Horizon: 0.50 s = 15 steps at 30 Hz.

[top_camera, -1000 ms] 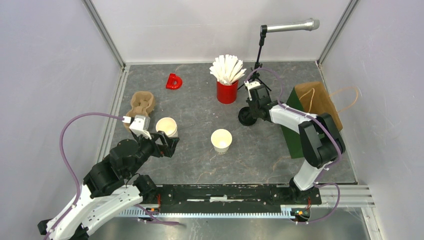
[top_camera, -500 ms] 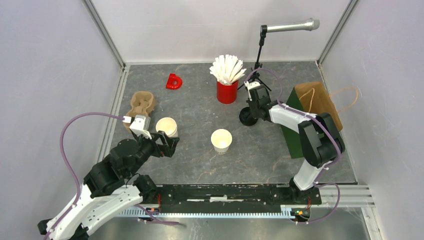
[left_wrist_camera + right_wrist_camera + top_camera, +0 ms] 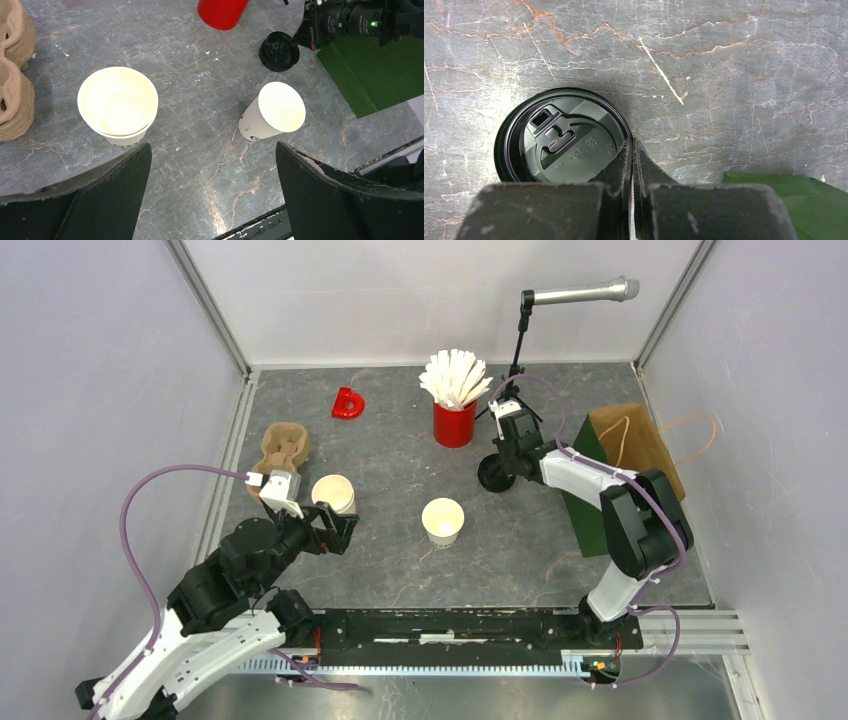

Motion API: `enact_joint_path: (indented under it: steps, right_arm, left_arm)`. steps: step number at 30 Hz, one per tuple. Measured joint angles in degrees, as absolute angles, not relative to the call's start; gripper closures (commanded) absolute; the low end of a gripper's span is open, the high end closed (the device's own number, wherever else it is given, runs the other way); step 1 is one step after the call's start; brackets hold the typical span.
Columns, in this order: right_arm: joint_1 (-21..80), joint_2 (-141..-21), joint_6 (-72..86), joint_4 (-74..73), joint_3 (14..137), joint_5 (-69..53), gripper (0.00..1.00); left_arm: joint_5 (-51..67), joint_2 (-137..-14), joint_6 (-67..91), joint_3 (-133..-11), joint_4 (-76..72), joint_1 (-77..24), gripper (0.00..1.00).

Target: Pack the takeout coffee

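Two white paper cups stand upright and uncovered on the grey table, one on the left [image 3: 333, 493] [image 3: 117, 102] and one in the middle [image 3: 442, 521] [image 3: 274, 110]. My left gripper [image 3: 338, 530] [image 3: 212, 146] is open just short of the left cup and holds nothing. A black lid [image 3: 490, 474] [image 3: 561, 137] [image 3: 279, 51] lies flat on the table right of the red cup. My right gripper [image 3: 500, 466] [image 3: 631, 142] is shut on the lid's right rim, with one finger over the lid and the other outside it.
A brown pulp carrier [image 3: 283, 448] [image 3: 12, 75] lies left of the left cup. A red cup of white sticks [image 3: 454, 423] stands at the back, with a red D-shaped object [image 3: 348, 403] to its left. A paper bag [image 3: 640, 445], green outside and brown inside, stands at the right. A microphone stand [image 3: 520, 335] rises behind.
My right gripper has closed the rest of the way onto the lid's rim. The left arm and both cups have stayed put.
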<state>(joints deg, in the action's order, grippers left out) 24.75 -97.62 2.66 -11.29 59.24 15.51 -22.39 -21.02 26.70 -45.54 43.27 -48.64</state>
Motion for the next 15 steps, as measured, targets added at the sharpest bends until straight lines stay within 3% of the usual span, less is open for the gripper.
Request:
enact_joint_path:
  steps: [15]
  right_arm:
    - [24.75,-93.82,2.76,-11.35,59.24,15.51,1.0]
  left_arm:
    - [-22.39,-21.02,26.7,-45.54,43.27,-48.64,0.0]
